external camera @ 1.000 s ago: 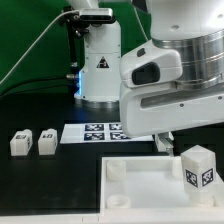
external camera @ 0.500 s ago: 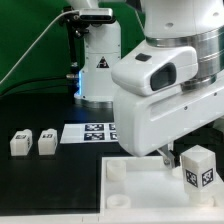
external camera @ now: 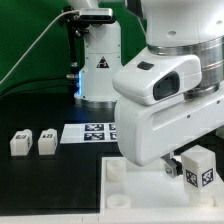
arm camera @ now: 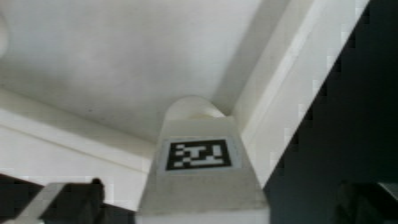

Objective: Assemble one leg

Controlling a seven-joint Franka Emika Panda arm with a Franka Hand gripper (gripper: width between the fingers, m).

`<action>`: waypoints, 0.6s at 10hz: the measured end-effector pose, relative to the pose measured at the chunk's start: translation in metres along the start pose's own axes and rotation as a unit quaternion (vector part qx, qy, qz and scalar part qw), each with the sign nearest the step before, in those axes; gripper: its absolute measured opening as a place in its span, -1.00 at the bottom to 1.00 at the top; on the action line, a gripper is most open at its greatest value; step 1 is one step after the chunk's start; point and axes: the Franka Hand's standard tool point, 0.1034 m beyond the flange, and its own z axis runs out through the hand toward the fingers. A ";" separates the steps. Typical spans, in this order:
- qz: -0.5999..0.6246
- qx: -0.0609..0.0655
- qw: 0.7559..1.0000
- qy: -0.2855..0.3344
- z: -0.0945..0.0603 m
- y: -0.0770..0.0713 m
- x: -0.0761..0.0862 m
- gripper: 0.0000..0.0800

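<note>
A white leg (external camera: 199, 166) with a square tag stands upright in the white tray (external camera: 128, 181), at the exterior view's right. In the wrist view the same leg (arm camera: 199, 160) fills the middle, tag facing the camera. My gripper (arm camera: 214, 206) is open, with one dark fingertip on each side of the leg and a gap at both. In the exterior view the arm's white hand hides most of the gripper (external camera: 172, 166), which shows just left of the leg. Two more legs (external camera: 20, 143) (external camera: 46, 141) stand on the black table at the left.
The marker board (external camera: 92, 131) lies flat behind the tray. A white robot base (external camera: 98, 62) with a cable stands at the back. The tray has a round socket (external camera: 116, 172) at its near left corner. The tray's raised rim (arm camera: 285, 70) runs beside the leg.
The arm has come lower and nearer, now covering more of the tray and the marker board's right end. The gripper has dropped beside the leg. The legs have not moved.
</note>
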 end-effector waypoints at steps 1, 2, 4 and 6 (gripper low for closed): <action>0.000 0.000 1.000 0.000 0.000 0.001 -0.001 0.41; 0.000 0.000 1.000 0.000 0.001 0.001 -0.001 0.41; 0.012 -0.001 1.000 0.001 0.000 0.002 -0.001 -0.26; 0.024 -0.001 1.000 0.001 0.000 0.003 -0.001 -0.26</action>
